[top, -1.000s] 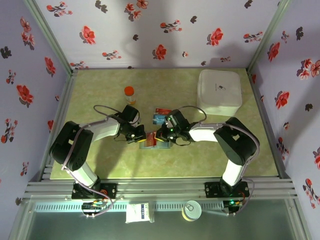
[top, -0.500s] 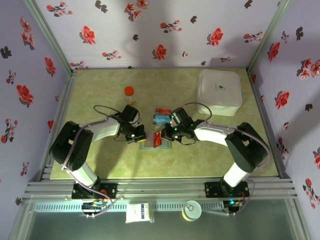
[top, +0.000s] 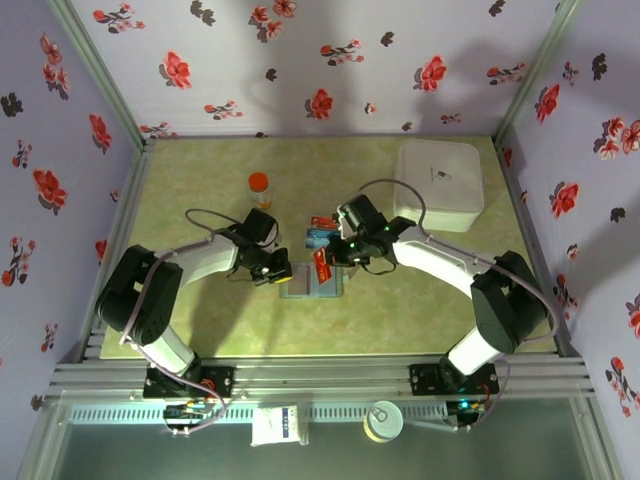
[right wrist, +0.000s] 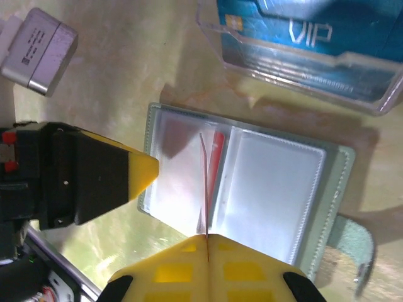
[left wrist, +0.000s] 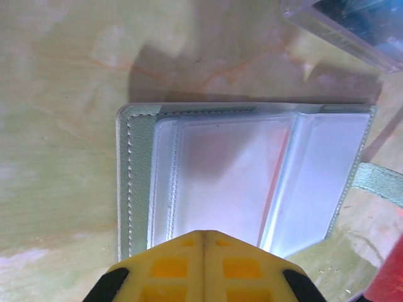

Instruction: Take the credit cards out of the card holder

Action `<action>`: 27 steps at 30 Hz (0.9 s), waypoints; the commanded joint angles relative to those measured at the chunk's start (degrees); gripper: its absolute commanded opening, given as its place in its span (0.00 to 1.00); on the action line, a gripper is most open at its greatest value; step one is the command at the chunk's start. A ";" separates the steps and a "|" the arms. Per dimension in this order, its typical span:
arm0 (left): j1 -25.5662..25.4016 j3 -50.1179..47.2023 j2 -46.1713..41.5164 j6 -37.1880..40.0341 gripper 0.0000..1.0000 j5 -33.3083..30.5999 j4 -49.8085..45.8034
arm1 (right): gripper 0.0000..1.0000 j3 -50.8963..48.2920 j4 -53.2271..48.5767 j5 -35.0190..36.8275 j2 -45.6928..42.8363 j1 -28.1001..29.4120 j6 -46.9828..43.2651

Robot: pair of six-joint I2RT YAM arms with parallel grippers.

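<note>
The card holder (top: 325, 288) lies open and flat on the pale green marbled table (top: 410, 325), just ahead of the arm bases and between the two grippers. Its clear inner sleeves face up, and its strap trails off the right side.

The big white rounded box (top: 440, 185) sits at the far right of the table, well apart from the holder.

The left gripper (left wrist: 203, 248) reaches in from the left. Its yellow fingertips are pressed together with no gap, and they rest on the holder's left edge.

The right gripper (right wrist: 206, 251) comes in from the right over the middle of the holder. Its fingertips are clamped on a red credit card (top: 322, 268), which the right wrist camera sees edge-on as a thin red line above the centre fold. Whether the card's lower edge still touches a sleeve cannot be told.

An orange-capped bottle (top: 259, 190) stands upright beyond the left gripper, apart from everything else.

A clear plastic tray (right wrist: 352, 88) lies just beyond the holder, with a blue credit card (right wrist: 302, 31) marked VIP inside it. A second red card (top: 322, 221) lies in the tray too, just past the blue one.
</note>
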 commanded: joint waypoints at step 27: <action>4.35 -6.31 -10.70 1.24 0.09 -4.58 -1.84 | 0.00 37.23 -29.09 12.83 17.20 -4.14 -71.45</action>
